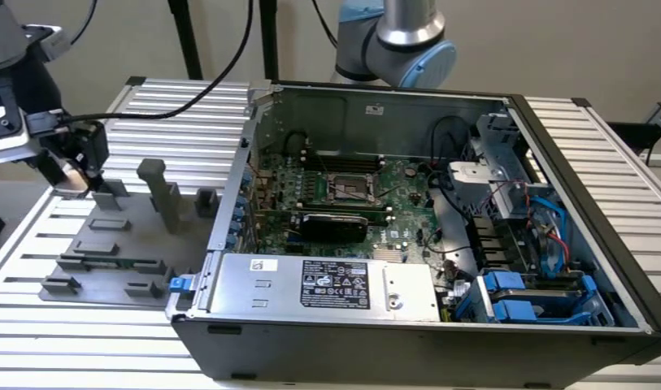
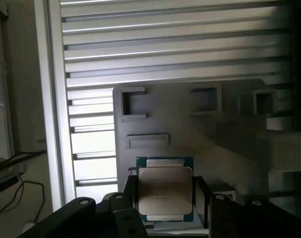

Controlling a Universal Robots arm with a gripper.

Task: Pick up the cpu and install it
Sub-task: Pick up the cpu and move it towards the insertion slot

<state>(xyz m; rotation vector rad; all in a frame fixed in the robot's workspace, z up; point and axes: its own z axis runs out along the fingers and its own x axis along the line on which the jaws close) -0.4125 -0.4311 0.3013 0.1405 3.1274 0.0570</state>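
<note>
Slatted metal bench (image 1: 113, 349) underlay everything. The gripper (image 2: 165, 199) had its fingers closed against two opposite edges of the cpu (image 2: 165, 187), above the grey fixture plate (image 2: 165, 114). The socket (image 1: 346, 188) lay near the exterior view's middle, inside the open case (image 1: 590, 203). Print on the cpu and the black label (image 1: 336, 286) was unreadable.

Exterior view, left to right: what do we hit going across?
Pincer → grey fixture plate → CPU socket on the motherboard → blue drive bays.
</note>
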